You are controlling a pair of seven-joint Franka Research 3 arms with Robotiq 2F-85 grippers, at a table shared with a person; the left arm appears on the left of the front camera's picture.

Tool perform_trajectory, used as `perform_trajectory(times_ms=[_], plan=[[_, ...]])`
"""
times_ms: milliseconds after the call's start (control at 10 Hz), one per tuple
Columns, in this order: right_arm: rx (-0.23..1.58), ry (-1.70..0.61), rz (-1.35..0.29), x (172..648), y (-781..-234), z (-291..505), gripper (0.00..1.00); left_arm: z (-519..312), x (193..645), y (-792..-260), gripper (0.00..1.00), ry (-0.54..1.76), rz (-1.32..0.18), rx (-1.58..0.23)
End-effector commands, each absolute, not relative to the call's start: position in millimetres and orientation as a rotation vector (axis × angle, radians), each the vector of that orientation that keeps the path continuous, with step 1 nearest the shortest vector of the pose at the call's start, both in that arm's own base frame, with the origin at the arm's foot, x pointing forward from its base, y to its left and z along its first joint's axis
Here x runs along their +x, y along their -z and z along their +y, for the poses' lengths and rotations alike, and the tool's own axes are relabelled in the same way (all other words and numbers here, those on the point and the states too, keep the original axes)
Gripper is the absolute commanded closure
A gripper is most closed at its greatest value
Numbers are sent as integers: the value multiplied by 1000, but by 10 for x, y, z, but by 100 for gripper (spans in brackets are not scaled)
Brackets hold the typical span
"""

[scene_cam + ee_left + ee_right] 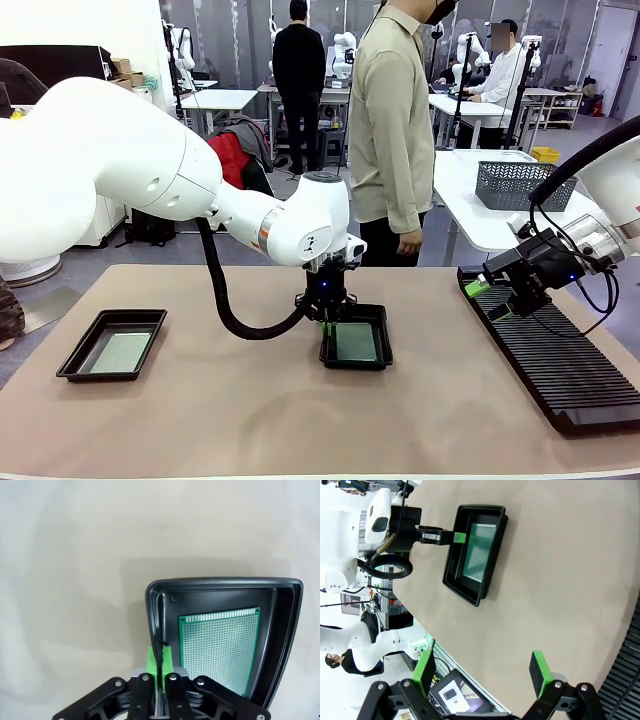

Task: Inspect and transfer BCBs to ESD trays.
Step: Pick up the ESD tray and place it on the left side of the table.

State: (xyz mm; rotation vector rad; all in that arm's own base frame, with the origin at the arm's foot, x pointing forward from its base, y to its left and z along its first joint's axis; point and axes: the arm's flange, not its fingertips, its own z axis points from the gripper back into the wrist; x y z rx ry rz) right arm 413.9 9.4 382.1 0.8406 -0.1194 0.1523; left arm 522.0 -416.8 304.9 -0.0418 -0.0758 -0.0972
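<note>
A black ESD tray [381,358] lies mid-table with a green BCB [355,342] flat on its floor. My left gripper [325,312] stands at the tray's far left rim. In the left wrist view its green fingertips [152,660] are pinched together on the tray's side wall [154,611], beside the BCB [220,647]. A second ESD tray [75,360] at the near left holds a pale BCB [119,352]. My right gripper [487,302] hovers open above the far end of the rack. In its wrist view the right gripper [482,669] is empty, with the tray [451,575] farther off.
A long black ribbed rack [560,360] runs along the table's right side. A person [390,130] stands at the far edge, hands down. A grey wire basket [520,185] sits on the white table behind. Bare brown tabletop lies between the two trays.
</note>
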Motion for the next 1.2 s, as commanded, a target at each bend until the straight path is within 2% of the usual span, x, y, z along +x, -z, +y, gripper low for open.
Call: perform_trajectory(times_ms=[0,1100], plan=[[840,-148,-119,4112,-3828,101,0,-4130,5193,-3043,100,82,-76,-37],[840,-148,-119,4112,-3828,101,0,-3699,5264,-3173,100,91,-100,-298]])
